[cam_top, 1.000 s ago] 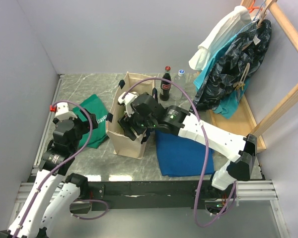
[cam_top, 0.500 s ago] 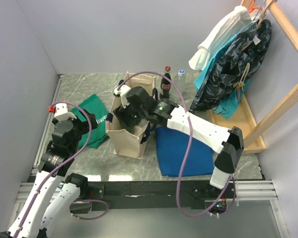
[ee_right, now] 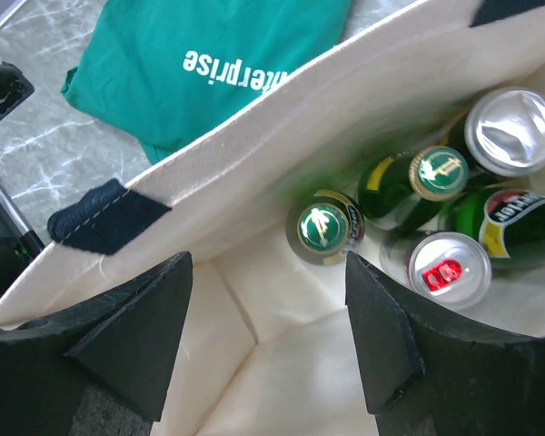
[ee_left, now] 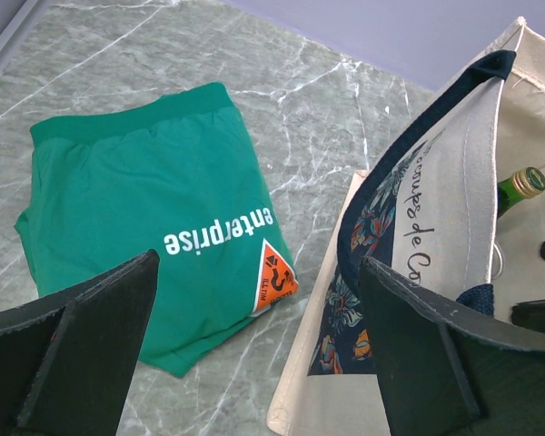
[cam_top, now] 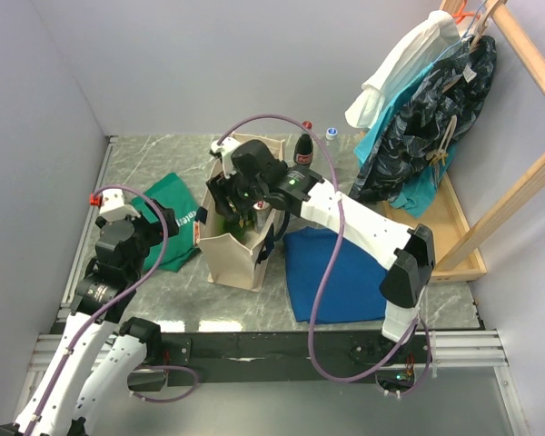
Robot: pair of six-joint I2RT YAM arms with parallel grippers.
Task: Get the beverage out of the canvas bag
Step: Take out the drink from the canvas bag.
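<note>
The cream canvas bag (cam_top: 229, 250) with navy handles stands open mid-table. Inside it, the right wrist view shows beverages: a green bottle with a green cap (ee_right: 324, 224), two more green bottles (ee_right: 439, 170) and two silver cans (ee_right: 513, 130) (ee_right: 445, 270). My right gripper (cam_top: 237, 202) hangs over the bag's mouth; its jaws (ee_right: 268, 336) are open and empty above the bag's bare floor, left of the bottles. My left gripper (ee_left: 254, 354) is open wide and empty, well above the table beside the bag's left wall (ee_left: 436, 227); a gold-capped green bottle (ee_left: 522, 184) peeks out there.
A green cloth with white lettering (cam_top: 175, 222) lies left of the bag, a flat blue cloth (cam_top: 336, 272) right of it. A cola bottle (cam_top: 302, 150) and a clear bottle (cam_top: 331, 134) stand behind the bag. Clothes (cam_top: 427, 100) hang on a wooden rack at far right.
My right arm has swung left and farther back over the bag, bringing its gripper above the bag's opening. The left arm has not moved.
</note>
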